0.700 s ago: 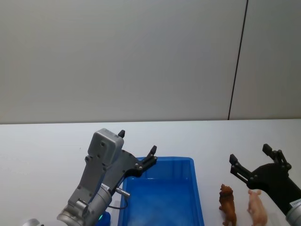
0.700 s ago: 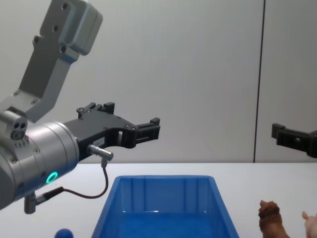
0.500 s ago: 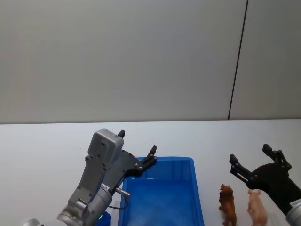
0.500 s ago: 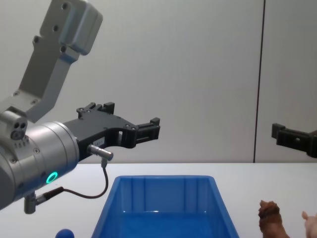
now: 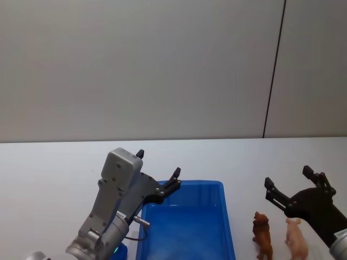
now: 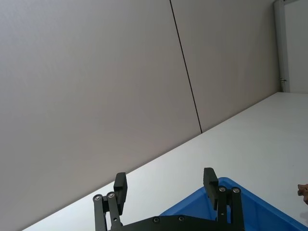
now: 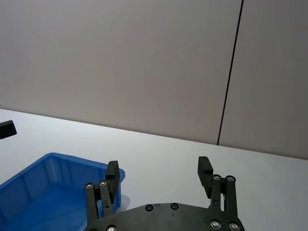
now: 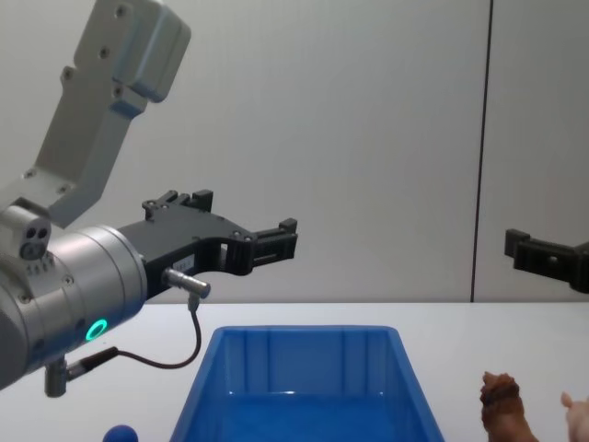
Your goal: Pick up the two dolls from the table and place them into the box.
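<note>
The left gripper [image 5: 158,163] hovers above the left edge of the blue box [image 5: 195,184], fingers [image 5: 173,177] apart, holding nothing. The box sits on the white surface [image 5: 54,173]. Just right of it stand the brown doll [image 5: 262,235], then the pink doll [image 5: 296,241]. The right gripper [image 5: 288,176] hangs above them, fingers spread.

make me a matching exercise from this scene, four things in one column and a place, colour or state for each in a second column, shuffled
Column one:
1. brown doll
2. pink doll
3. box
4. left gripper

Column two:
A. open, raised at the box's left side
B. bright blue
C. stands on the table just right of the box
D. pale, right of the other doll

Pairs: 1-C, 2-D, 3-B, 4-A
</note>
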Motion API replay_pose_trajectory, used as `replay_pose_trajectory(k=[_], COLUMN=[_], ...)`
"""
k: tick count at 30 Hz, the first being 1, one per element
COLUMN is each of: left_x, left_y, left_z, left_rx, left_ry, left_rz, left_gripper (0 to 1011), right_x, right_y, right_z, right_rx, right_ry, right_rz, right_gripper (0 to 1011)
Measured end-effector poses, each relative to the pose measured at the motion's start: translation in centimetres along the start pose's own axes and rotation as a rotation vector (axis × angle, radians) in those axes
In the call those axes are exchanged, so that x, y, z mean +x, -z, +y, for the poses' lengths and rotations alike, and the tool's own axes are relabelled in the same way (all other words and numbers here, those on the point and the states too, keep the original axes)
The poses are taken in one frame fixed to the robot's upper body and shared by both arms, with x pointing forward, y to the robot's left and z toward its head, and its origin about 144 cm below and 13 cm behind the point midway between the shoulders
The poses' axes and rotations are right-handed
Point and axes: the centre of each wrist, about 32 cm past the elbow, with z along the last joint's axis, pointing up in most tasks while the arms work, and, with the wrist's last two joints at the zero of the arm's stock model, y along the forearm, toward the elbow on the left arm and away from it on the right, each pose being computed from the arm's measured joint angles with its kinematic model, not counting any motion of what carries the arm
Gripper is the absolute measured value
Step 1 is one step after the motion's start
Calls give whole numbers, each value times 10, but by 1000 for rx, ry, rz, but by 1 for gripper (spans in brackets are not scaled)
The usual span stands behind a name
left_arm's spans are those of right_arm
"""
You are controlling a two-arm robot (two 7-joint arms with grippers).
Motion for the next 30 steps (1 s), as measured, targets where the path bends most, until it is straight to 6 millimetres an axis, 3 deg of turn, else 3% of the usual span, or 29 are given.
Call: replay_pose_trajectory(k=[30], left_x=[0], left_y=[0], left_z=[0], left_rx=[0], left_ry=[0], left_rz=[0], left_gripper=[1001], right_x=[0], right_y=[0], right_z=[0], right_rx=[-5], right_ry=[5], right_rz=[2], right_gripper=[1001])
